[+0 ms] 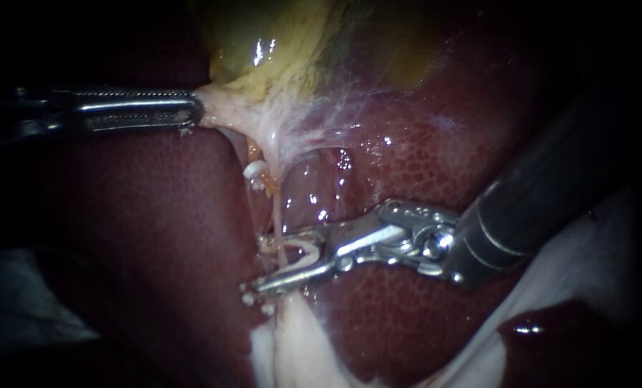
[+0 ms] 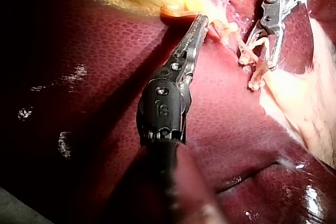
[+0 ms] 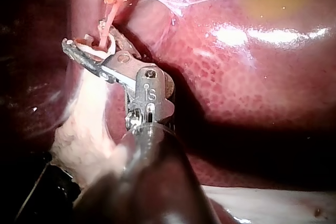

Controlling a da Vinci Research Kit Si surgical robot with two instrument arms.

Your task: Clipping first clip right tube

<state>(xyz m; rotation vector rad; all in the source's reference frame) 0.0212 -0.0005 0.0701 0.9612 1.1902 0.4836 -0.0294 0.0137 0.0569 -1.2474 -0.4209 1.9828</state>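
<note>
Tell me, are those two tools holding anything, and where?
Left tool grips the pale tissue at the gallbladder's narrow end. Right tool carries an open white clip between its jaws, straddling a thin tube.

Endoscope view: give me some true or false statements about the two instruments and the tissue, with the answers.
1. The left instrument has its jaws shut on pale tissue below the yellow-green gallbladder. True.
2. The right instrument comes in from the lower left. False: its shaft comes in from the right.
3. A thin pinkish tube runs between the right instrument's jaws. True.
4. The right instrument's jaws lie together, empty. False: they stand apart, holding a white clip.
5. The dark red liver is out of view. False: it fills most of the view.
</note>
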